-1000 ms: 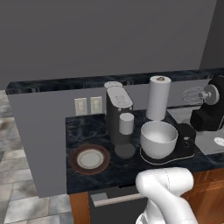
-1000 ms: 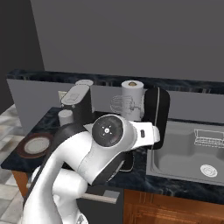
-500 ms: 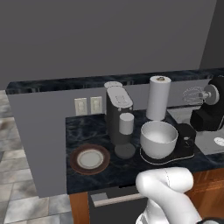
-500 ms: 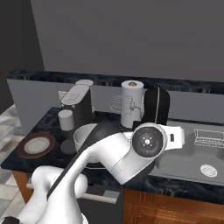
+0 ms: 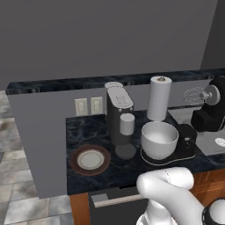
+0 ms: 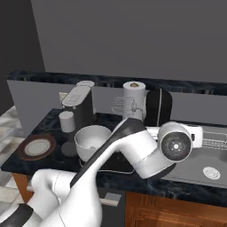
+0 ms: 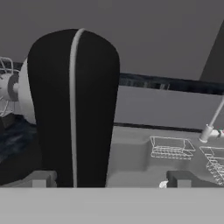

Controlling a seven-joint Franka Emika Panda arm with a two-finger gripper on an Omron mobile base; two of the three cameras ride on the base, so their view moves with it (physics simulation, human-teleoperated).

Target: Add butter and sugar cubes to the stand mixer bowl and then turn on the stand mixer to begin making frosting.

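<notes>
jaws spread, empty | one stand mixer [image 7: 73, 109] | one stand mixer bowl [image 5: 159, 139]

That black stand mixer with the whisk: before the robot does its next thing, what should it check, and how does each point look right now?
1. Gripper open: ok, fingertips stand wide apart, nothing between them.
2. Stand mixer ahead of the hand: ok, its rear faces the hand camera.
3. Stand mixer bowl on the base: ok, upright.
4. Butter and sugar in the bowl: cannot tell; the interior looks plain white.
5. Plate holding ingredients: cannot tell, nothing distinct shows.
6. Whisk raised above the bowl: ok.
</notes>
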